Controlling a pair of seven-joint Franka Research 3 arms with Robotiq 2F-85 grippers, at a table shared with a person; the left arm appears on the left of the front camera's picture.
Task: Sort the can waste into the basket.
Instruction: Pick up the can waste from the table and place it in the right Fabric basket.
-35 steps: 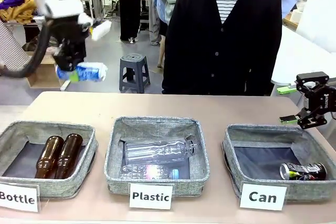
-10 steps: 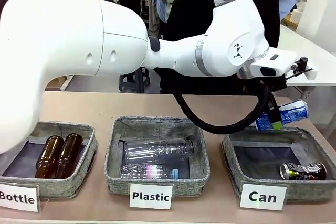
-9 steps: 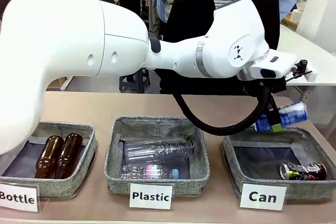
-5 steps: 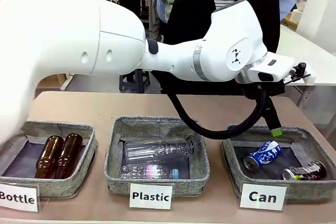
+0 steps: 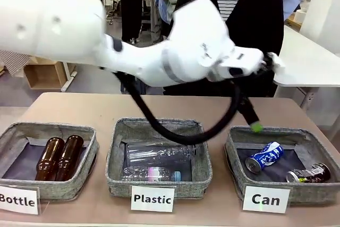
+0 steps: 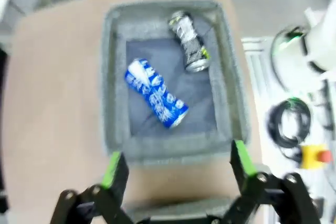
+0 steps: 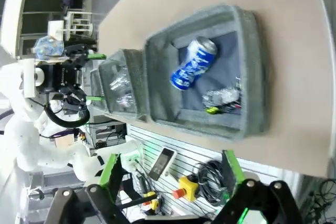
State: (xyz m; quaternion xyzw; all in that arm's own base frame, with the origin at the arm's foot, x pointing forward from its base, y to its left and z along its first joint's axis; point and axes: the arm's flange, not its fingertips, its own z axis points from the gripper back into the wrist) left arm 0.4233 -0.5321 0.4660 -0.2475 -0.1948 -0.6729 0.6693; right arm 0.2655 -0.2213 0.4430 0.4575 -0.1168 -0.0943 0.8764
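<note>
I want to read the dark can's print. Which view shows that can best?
The left wrist view: the dark can lies unobstructed from above in the Can basket, though slightly blurred. The front view shows it low behind the basket's wall; the right wrist view shows it small and hazy.

A light tan, smooth-topped table [image 5: 159, 107] with rounded corners carries three grey woven-fabric rectangular baskets set in a row along its near side, apart from one another. The left basket [image 5: 16, 131] stands behind a white sign reading "Bottle" [image 5: 18, 199]. The middle basket [image 5: 159, 126] has a white sign reading "Plastic" [image 5: 153, 199] in front of it. The right basket [image 5: 240, 147] stands behind a white sign reading "Can" [image 5: 265, 199]. The table's far half is bare.
</note>
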